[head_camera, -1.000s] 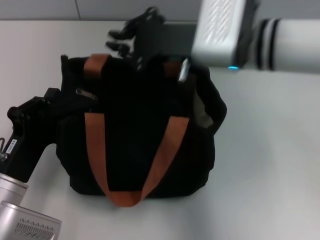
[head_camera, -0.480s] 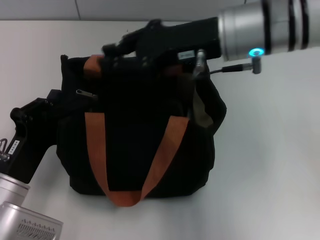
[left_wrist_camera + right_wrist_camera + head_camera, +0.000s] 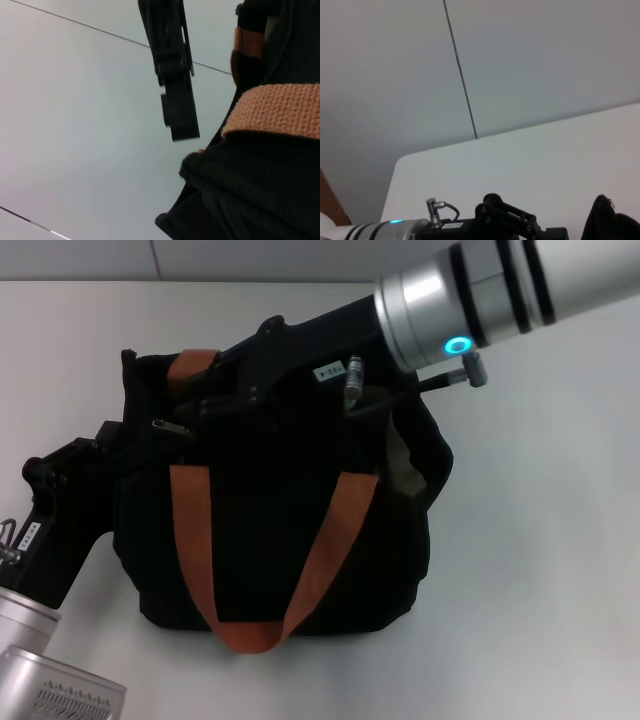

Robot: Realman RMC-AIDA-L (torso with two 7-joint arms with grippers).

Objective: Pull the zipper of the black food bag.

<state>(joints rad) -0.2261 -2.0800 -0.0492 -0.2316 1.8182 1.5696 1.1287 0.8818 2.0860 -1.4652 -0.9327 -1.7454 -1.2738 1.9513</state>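
Note:
The black food bag point(image 3: 270, 530) stands in the middle of the white table in the head view, with two orange-brown strap handles point(image 3: 190, 540). The zipper's small silver pull tab point(image 3: 168, 426) lies on the bag's top near its left end. My right gripper point(image 3: 203, 407) reaches in from the upper right across the bag's top, its tip just right of the pull tab; black on black hides its grip. My left gripper point(image 3: 85, 480) rests against the bag's left side. The left wrist view shows the bag point(image 3: 270, 190) and a strap point(image 3: 280, 110) close up.
A silver cylindrical connector plug point(image 3: 354, 380) with a cable hangs from the right arm over the bag's open right end, where the pale lining point(image 3: 400, 465) shows. The white table point(image 3: 540, 560) stretches to the right and in front. A grey wall point(image 3: 520, 60) stands behind.
My right arm has swung to the left: its gripper moved from behind the bag to the bag's top left, next to the pull tab. The left arm and bag have stayed put.

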